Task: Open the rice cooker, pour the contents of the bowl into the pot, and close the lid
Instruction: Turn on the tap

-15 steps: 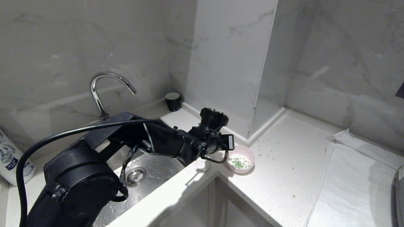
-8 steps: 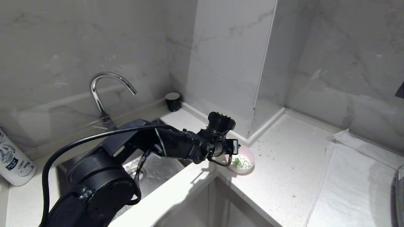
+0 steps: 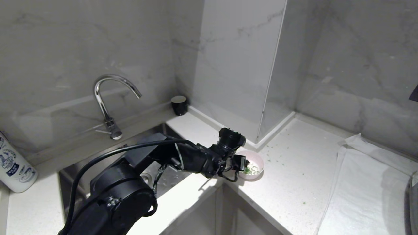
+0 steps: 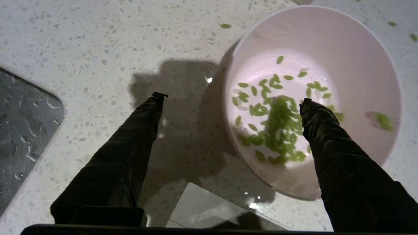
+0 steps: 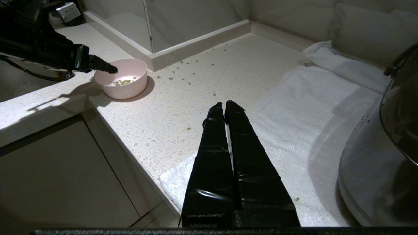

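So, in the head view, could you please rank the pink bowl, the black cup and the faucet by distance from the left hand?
1. The pink bowl, right at the open left hand.
2. The black cup, back by the wall corner.
3. The faucet, farthest, behind the sink on the left.

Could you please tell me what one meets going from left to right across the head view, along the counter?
White printed bottle → chrome faucet → small black cup → left gripper, open at the pink bowl → white towel.
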{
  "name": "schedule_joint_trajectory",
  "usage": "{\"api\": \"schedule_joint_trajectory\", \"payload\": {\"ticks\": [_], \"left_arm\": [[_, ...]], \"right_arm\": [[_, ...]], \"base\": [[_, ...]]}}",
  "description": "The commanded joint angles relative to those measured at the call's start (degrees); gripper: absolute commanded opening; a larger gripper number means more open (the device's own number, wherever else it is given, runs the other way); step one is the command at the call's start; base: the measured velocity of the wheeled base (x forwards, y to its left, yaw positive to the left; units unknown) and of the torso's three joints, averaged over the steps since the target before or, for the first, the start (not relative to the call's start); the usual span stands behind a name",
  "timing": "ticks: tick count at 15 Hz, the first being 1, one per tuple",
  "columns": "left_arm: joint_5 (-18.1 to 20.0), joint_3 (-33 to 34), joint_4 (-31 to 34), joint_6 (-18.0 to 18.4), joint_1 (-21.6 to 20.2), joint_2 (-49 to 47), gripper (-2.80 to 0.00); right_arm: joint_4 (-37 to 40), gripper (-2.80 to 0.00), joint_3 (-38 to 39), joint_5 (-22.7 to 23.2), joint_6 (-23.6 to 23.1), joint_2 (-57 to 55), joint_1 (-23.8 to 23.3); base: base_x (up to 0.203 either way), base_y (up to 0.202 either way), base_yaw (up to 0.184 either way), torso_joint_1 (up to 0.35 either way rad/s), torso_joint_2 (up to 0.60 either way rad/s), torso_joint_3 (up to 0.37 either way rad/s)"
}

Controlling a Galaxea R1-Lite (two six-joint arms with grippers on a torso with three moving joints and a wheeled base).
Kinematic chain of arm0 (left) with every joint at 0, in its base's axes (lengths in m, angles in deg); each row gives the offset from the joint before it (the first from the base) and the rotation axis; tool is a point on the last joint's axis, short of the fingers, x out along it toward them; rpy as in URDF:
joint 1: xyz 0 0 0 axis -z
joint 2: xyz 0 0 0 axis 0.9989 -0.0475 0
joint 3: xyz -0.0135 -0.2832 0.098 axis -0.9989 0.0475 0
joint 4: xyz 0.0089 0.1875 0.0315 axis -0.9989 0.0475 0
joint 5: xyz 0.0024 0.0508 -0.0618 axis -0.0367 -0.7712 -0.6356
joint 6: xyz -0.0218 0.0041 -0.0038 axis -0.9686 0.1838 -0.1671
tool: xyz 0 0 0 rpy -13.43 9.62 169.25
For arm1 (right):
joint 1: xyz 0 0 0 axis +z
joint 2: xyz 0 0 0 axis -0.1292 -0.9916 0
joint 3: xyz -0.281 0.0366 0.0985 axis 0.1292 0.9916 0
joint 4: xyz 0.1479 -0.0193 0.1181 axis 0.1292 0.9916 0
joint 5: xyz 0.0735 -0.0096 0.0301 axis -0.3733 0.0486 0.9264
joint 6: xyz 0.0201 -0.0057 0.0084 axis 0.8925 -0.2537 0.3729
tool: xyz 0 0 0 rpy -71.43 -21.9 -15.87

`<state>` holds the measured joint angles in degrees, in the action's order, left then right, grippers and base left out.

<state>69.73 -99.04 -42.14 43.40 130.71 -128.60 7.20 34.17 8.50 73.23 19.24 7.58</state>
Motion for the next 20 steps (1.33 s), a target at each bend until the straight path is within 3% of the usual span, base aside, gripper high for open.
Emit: {"api": "schedule_joint_trajectory", "payload": {"ticks": [1,11,12,20], "left_arm": [[-0.06,-0.24,0.06,-0.14,0.07,-1.14,0.00],[-0.06,-1.64,0.15,-0.14,1.48,-2.75,0.00],[-0.06,-1.64,0.15,-0.14,1.56,-2.72,-2.80],[-0.14,-1.64,-0.02,-0.32,2.15,-2.72,-2.80]], "right_arm": [[-0.01,-2.80,0.09,0.04,-0.03,-0.07,0.02],[-0.01,-2.80,0.09,0.04,-0.03,-0.07,0.02],[-0.01,-2.80,0.09,0.04,-0.03,-0.07,0.02],[-0.01,-2.80,0.09,0.04,-0.03,-0.07,0.02]], "base": [[0.000,0.000,0.000,0.000,0.00,0.000],[0.000,0.000,0.000,0.000,0.00,0.000],[0.000,0.000,0.000,0.000,0.00,0.000],[0.000,0.000,0.000,0.000,0.00,0.000]]}}
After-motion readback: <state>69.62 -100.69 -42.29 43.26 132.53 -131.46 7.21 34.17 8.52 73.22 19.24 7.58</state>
